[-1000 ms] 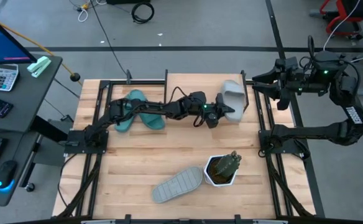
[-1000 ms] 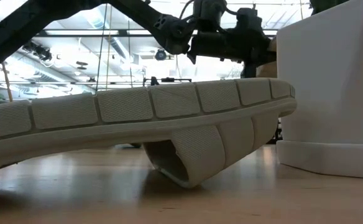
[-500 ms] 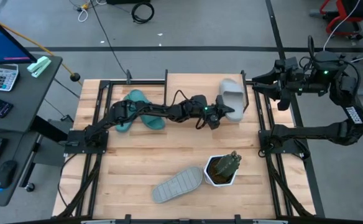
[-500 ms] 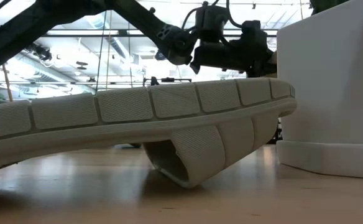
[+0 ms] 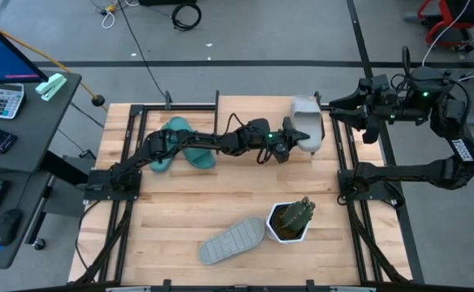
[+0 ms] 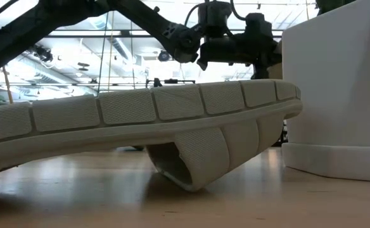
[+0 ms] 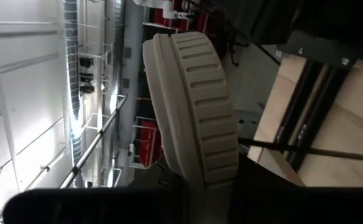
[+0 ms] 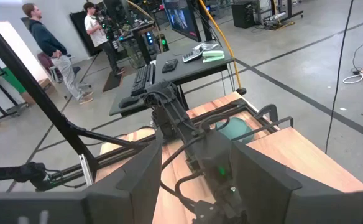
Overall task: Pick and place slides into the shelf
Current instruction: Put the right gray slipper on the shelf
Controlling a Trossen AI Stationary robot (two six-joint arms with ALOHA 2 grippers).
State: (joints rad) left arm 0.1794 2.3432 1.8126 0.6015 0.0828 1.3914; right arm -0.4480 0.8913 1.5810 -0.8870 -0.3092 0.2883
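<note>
My left gripper [image 5: 292,139] reaches across the table's far side and is shut on a light grey slide [image 5: 307,122], whose ridged sole [image 7: 197,93] fills the left wrist view. The second grey slide [image 5: 232,241] lies sole-up near the table's near edge and rests on its strap [image 6: 194,161]. The teal-green pair [image 5: 180,143] lies at the far left, partly under the left arm. I cannot tell the shelf apart from the tabletop. My right gripper [image 8: 197,186] is open and waits beyond the table's right edge. My left gripper holds the grey slide by its end nearest the arm [image 7: 197,171], pinched between the two fingers. The fingers' dark bodies hide the exact spot. They come level from the table's left. The slide is lifted clear and is held roughly level, sole down, reaching toward the far right corner.
A white pot with a green plant [image 5: 290,221] stands near the table's near right, beside the sole-up slide. Black frame rails [image 5: 338,146] border the wooden tabletop. A desk with keyboards [image 5: 10,122] stands left of the table. People stand in the room in the right wrist view.
My left gripper has rolled and shifted slightly toward the far edge, dipping and rising again. The grey slide in it has stayed roughly level, sole down. The right arm has kept still.
</note>
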